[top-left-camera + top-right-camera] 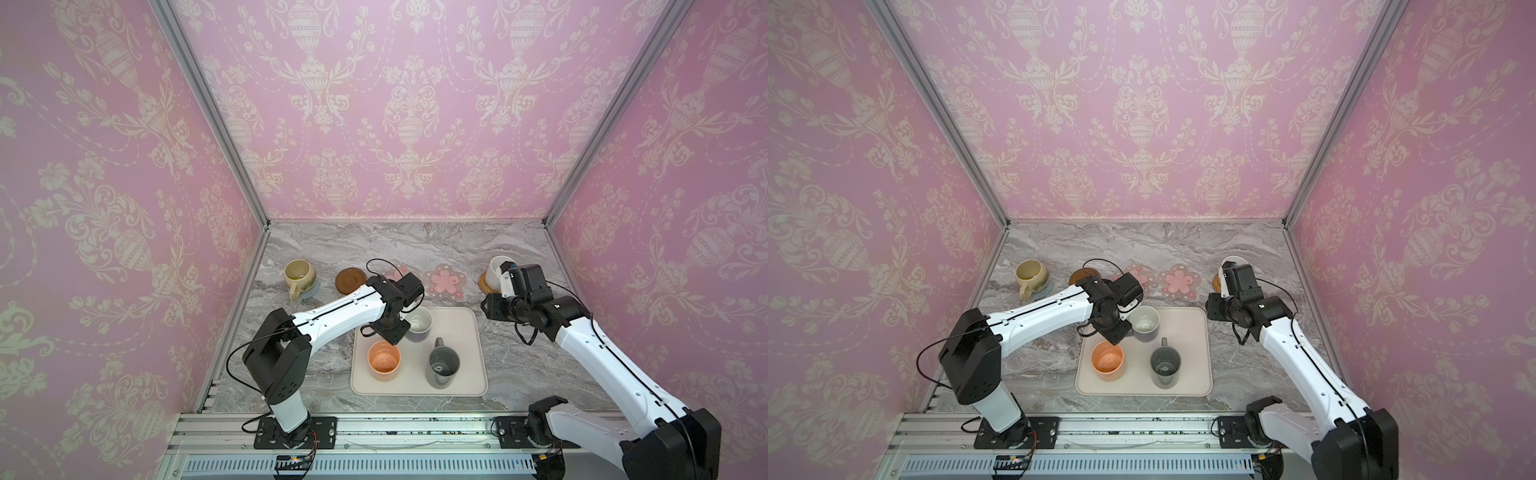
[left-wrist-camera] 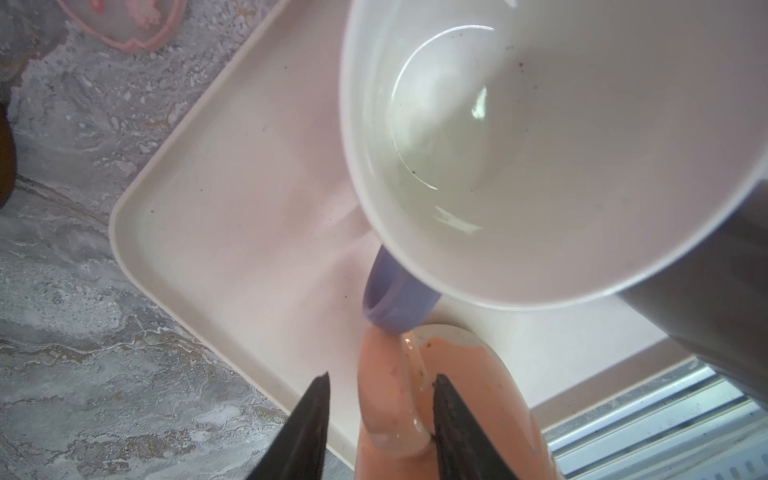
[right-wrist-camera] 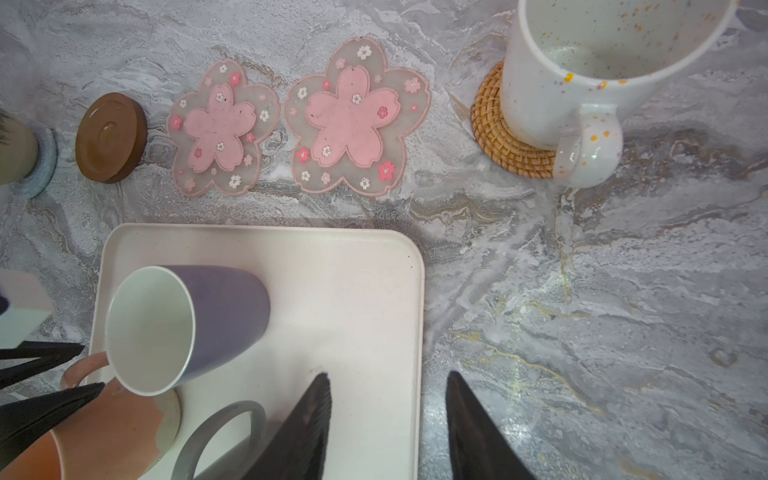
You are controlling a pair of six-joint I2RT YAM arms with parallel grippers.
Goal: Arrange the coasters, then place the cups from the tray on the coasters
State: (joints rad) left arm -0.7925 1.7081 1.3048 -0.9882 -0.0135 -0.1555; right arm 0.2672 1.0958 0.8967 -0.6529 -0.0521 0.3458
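On the tray's near half stand the dark grey mug, right, and the peach mug, left. The left gripper has its fingers partly spread astride the peach mug's handle (one finger clear of it, so no grip yet). The lavender mug sits at the middle of the tray's far edge. The right gripper hangs over the tray's right edge, fingers apart, holding nothing. Beyond the tray's far edge runs a row: blue-grey coaster under the olive mug, brown coaster, left pink flower coaster and right pink flower coaster bare, rattan coaster under the white speckled mug.
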